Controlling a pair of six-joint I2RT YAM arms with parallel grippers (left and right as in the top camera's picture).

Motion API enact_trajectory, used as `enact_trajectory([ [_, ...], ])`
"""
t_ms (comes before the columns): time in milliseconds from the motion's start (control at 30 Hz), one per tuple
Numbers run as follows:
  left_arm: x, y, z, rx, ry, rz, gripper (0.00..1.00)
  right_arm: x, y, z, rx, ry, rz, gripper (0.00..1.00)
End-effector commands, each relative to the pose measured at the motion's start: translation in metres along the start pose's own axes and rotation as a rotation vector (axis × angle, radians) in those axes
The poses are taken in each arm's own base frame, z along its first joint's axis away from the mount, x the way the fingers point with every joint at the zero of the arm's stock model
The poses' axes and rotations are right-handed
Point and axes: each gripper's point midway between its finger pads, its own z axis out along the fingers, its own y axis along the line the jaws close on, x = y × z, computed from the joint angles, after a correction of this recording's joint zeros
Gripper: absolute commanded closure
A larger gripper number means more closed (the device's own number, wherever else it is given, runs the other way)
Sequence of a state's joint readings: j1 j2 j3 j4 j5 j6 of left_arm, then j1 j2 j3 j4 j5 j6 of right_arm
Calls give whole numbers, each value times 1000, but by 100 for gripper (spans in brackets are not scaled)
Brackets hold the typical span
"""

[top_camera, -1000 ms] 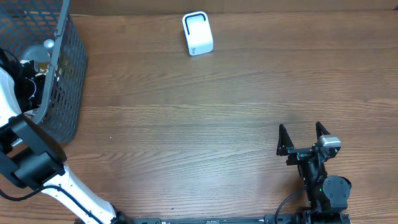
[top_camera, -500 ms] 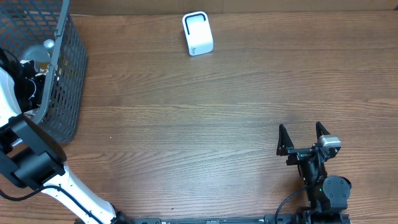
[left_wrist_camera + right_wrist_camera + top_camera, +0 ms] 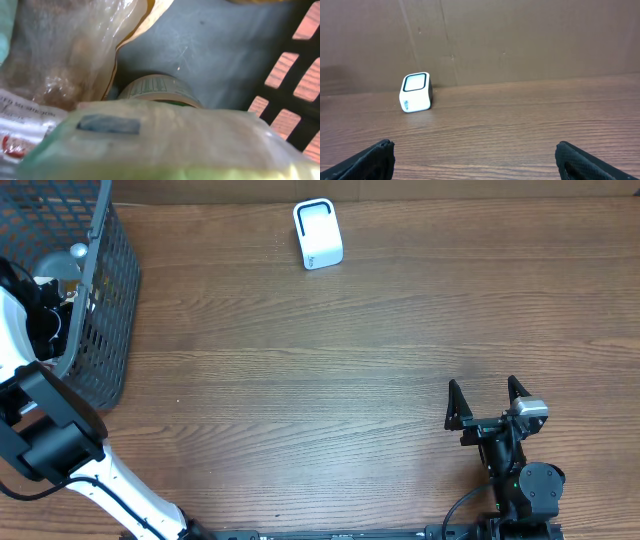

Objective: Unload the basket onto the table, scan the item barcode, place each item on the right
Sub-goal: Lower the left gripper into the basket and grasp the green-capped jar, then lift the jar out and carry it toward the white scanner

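My left arm reaches down into the dark mesh basket at the far left, and its gripper is hidden among the contents. In the left wrist view a pale green packet fills the bottom and hides the fingers. Behind the packet lie a round tub with a printed label, a clear bag of brownish contents and a white wrapper with red print. The white scanner with its black-rimmed window stands at the table's back, also in the right wrist view. My right gripper is open and holds nothing.
The basket's slotted wall and grey floor close in around the left wrist camera. A brown wall rises right behind the scanner. Wooden tabletop lies between the basket and the right arm.
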State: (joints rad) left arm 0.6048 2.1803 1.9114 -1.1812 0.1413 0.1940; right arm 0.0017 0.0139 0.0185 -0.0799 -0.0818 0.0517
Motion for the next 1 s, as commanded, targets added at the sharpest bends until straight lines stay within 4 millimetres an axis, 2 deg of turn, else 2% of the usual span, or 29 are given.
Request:
enact_trajectory([
  [0, -19, 7, -26, -26, -59, -27, 41, 2, 2, 0, -11, -2, 0, 0],
  [133, -39, 4, -73, -38, -146, -62, 43, 2, 2, 0, -11, -2, 0, 0],
  [267, -59, -1, -138, -50, -287, -110, 44, 2, 2, 0, -11, -2, 0, 0],
  [333, -67, -5, -173, -48, -374, -148, 49, 2, 2, 0, -11, -2, 0, 0],
  [400, -71, -16, -203, -9, -452, -167, 55, 2, 2, 0, -11, -2, 0, 0],
  [500, -72, -44, -241, 100, -543, -131, 60, 2, 2, 0, -11, -2, 0, 0],
  [567, -67, -60, -257, 142, -569, -122, 62, 2, 2, 0, -11, -2, 0, 0],
  [700, -53, -87, -273, 164, -575, -95, 65, 2, 2, 0, -11, -2, 0, 0],
  [967, -30, -173, -296, 238, -599, 79, 68, 2, 2, 0, -11, -2, 0, 0],
])
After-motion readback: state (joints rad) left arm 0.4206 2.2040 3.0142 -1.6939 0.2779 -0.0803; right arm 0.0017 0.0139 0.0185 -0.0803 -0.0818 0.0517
